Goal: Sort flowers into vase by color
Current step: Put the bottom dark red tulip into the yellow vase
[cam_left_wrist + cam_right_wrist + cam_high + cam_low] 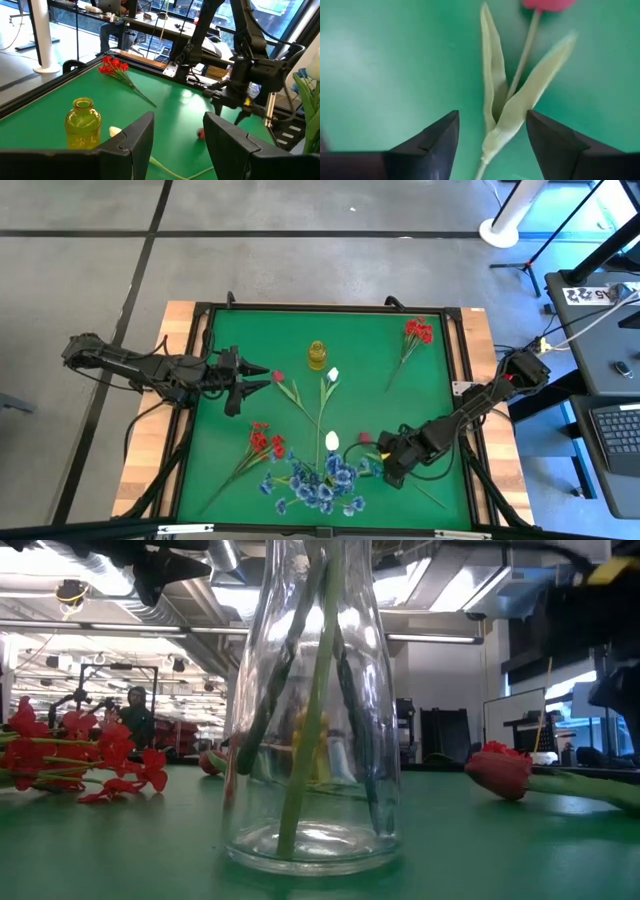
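My right gripper (385, 468) is open, low over the mat near the front right. Its fingers stand on either side of the pale green leaves (507, 100) of a pink-red rosebud flower (365, 438) that lies flat, without touching it. My left gripper (262, 373) is open and empty at the left, pointing toward a yellow vase (317, 355). A clear glass vase (312, 720) holds blue flowers (318, 485) by their stems. Red clusters lie at the far right (418, 330) and near left (265, 442). White buds (333, 375) (332, 440) and another rosebud (278, 377) lie mid-mat.
The green mat (230, 330) has a raised dark frame around it. The yellow vase (82, 122) stands upright at the far middle. The far left of the mat and the stretch between the yellow vase and the far red cluster (114, 66) are bare. A person shows in the room beyond.
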